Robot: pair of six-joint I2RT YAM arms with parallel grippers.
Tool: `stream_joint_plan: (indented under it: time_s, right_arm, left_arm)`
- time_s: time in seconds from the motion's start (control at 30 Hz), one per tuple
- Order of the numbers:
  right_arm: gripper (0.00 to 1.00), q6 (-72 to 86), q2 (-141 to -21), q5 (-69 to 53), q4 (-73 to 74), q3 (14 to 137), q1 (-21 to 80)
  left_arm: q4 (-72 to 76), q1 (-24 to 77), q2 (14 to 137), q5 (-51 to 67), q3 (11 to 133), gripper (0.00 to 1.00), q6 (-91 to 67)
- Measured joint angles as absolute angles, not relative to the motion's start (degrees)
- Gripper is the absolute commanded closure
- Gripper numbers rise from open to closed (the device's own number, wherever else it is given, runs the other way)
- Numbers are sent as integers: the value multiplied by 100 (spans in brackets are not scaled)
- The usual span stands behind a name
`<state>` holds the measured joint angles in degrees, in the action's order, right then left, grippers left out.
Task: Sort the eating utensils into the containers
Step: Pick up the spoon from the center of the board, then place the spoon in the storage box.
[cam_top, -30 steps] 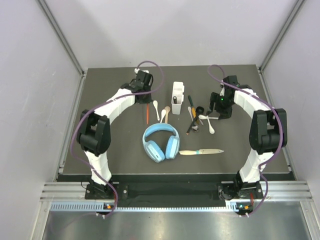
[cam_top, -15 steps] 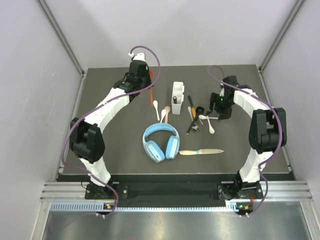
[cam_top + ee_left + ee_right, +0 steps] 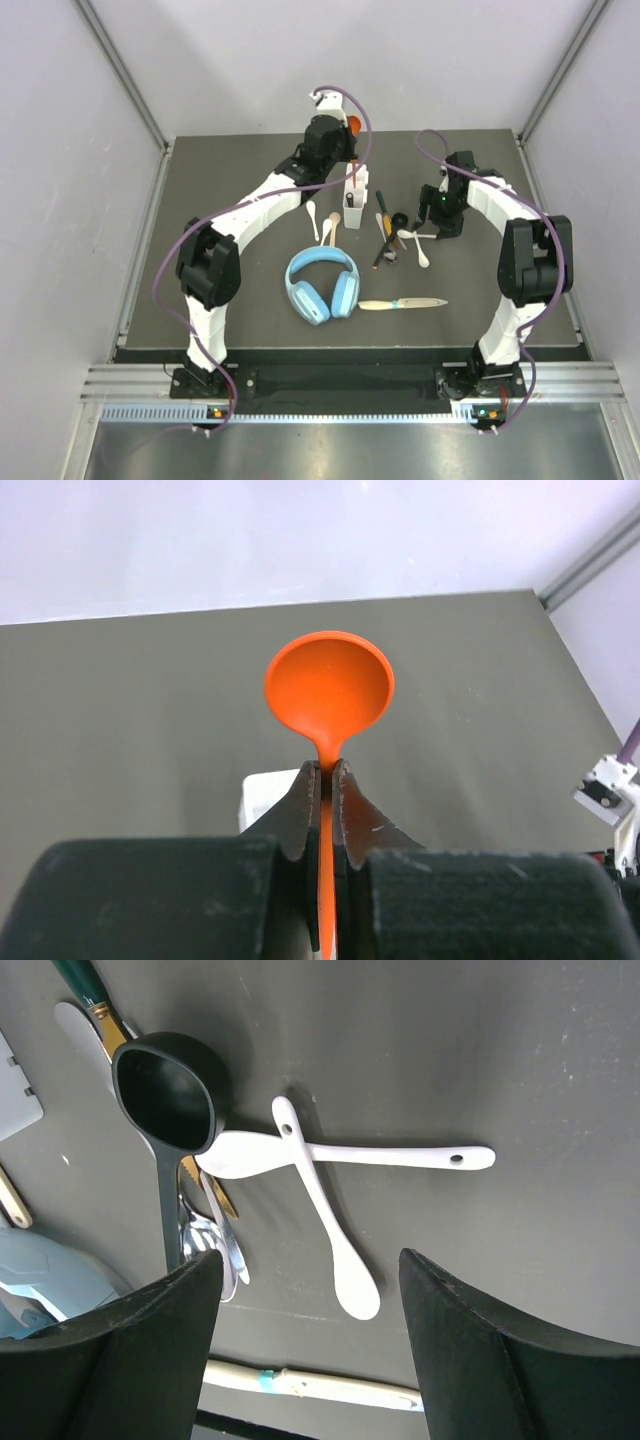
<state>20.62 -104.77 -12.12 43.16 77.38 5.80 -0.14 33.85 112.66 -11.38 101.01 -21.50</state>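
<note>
While left tool (image 3: 325, 772) pinches orange spoon (image 3: 328, 692) above caddy (image 3: 358, 195) | right tool (image 3: 310, 1270) gapes over white spoons (image 3: 380, 1152)

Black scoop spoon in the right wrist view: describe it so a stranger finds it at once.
Start at the white caddy at the back of the table; utensils cluster just right of it. The black scoop spoon lies there, beside two crossed white spoons. Among its neighbours only it has a deep, round black bowl.

Far on the counter (image 3: 230, 290) stands the caddy (image 3: 356, 187), with the headphones (image 3: 322, 283) nearer. Three spoons (image 3: 312, 216) lie left of the caddy and a utensil heap (image 3: 388, 238) lies to its right. A knife (image 3: 403, 303) lies right of the headphones.
</note>
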Motion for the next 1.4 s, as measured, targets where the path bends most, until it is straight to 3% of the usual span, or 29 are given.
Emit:
stream_joint_plan:
  time_s: [0.5,1.4]
  right_arm:
    - [29,2062,-10433,-1347,4292,7638,578]
    - [29,2069,-10427,-1391,4283,7605,574]
  left_arm:
    - [200,3712,11579,-1365,10134,100,-1712]
    - [482,3857,11585,-1444,8932,98,-1953]
